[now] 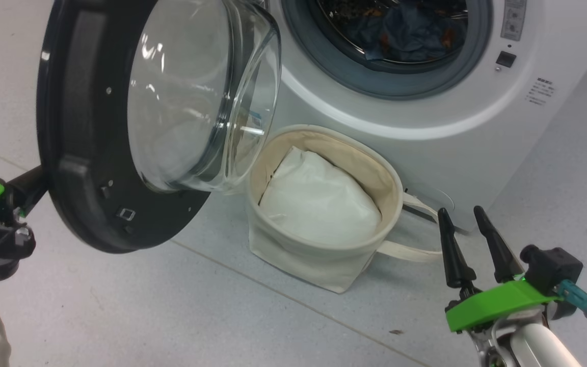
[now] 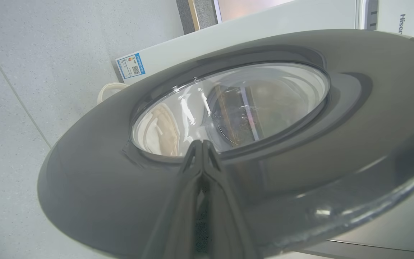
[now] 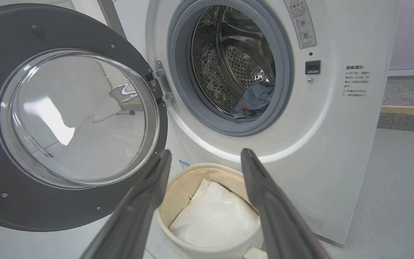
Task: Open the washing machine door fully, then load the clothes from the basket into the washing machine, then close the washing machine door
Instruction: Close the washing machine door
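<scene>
Washing machine [image 1: 426, 117]: big white front-loader on the grey floor [image 1: 222, 316], opening uncovered, grey rubber ring and steel drum visible.

Washing machine door [image 1: 77, 127]: swung open on the hinge at the opening's left side, black rim with the clear glass bowl bulging toward the machine. In the head view the bowl overlaps the basket's left rim.

Basket [image 1: 293, 250]: cream canvas tub standing upright on the floor just in front of the washer, below the opening. Its loop handles trail to the right. Inside is a plain white padded cloth [image 1: 319, 199].

Clothes [image 1: 400, 35]: blue fabric with orange-brown marks, lying low inside the drum.

Right pincer [image 1: 459, 211]: wide apart, holding nothing, hanging near the basket's right side with its fingers pointing at the washer front.

Left pincer [image 2: 202, 144]: fingers pressed together with nothing between them, lying along the door's outer face, tips at the edge of the glass. Contact with the door is likely but unclear.

Blue label [image 2: 130, 66]: on a lower corner of the washer.
</scene>
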